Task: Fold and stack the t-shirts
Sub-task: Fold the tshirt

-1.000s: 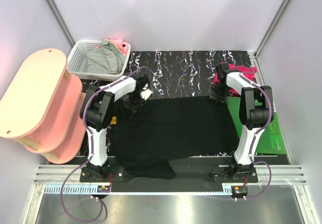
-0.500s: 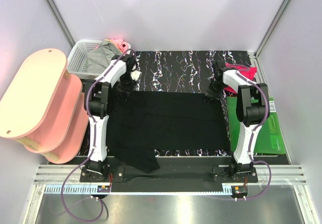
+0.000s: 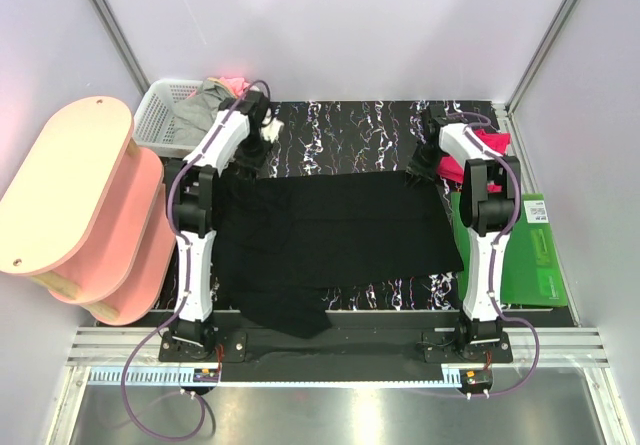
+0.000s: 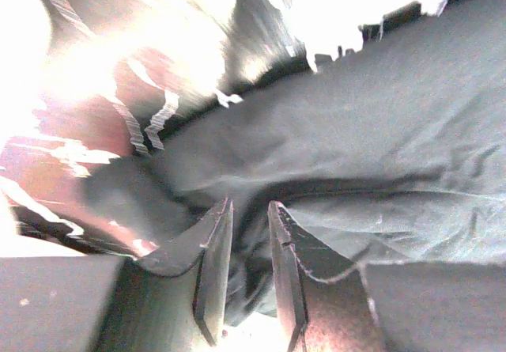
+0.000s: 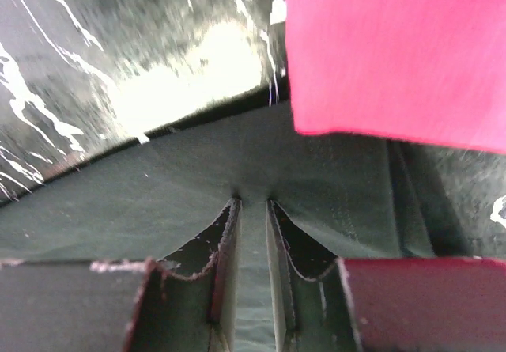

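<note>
Black white-veined tabletop [image 3: 350, 125] between pale walls. Spread flat across its middle, black t-shirt [image 3: 340, 230], with the near-left part bunched and trailing toward the near edge.

At the shirt's far-left corner, left gripper [image 3: 246, 165], jaws drawn nearly together and pinching a raised ridge of the black cloth. At the far-right corner, right gripper [image 3: 419, 169], jaws likewise narrowed to a slim gap with a fold of the same shirt caught between them.

Just right of that gripper, at the table's far-right corner, crumpled crimson-pink t-shirt [image 3: 492, 143], close beside the black shirt's edge. Nearer along the right side, flat green board [image 3: 535, 265].

At far left, white lattice basket [image 3: 160, 115] holding grey cloth [image 3: 205, 105] and a scrap of pink cloth [image 3: 238, 85]. Left of the table, pink three-tier shelf [image 3: 70, 200].
</note>
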